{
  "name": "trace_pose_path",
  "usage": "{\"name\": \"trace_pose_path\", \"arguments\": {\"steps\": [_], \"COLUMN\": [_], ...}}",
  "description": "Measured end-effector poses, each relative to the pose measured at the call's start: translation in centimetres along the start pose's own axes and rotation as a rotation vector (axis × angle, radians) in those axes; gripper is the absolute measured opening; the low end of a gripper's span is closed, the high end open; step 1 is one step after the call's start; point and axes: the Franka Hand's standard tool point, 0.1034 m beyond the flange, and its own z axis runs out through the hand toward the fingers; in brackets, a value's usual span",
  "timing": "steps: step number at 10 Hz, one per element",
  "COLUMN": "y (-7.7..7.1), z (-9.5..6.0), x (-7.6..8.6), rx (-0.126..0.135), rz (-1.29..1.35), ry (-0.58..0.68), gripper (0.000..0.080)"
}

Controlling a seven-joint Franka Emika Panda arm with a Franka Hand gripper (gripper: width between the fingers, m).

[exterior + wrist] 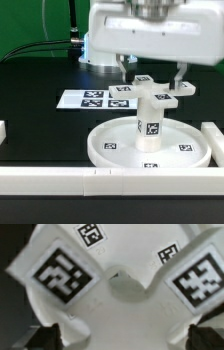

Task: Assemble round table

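Rimmed disc (150, 146) flat on black table (40, 110), short cylinder (148, 122) upright on its centre hub. Cross-shaped piece (157, 92) sits atop cylinder, arms level, tags facing up. Gripper (151, 72) directly above cross, fingers (122, 68) spread wide either side, not touching it. Wrist view: cross-shaped piece (125, 277) fills frame, dark fingertips (42, 336) apart at edges. Marker board (97, 99) beyond disc. Long white bars (110, 180) just in front of disc and beside it

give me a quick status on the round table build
Gripper open, fingers straddling the cross piece. Cross piece sits atop the cylinder, upright in the disc. Nothing in the way; marker board behind.
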Motion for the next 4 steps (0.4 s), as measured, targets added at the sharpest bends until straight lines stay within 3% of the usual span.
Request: {"name": "trace_pose_path", "arguments": {"steps": [1,4], "y": [-0.12,-0.05], "z": [-0.56,-0.13], "x": [0.02,-0.04], "rx": [0.003,0.001], "rz": [-0.001,-0.001], "ry": [0.000,0.000], "gripper": [0.0644,0.0649]}}
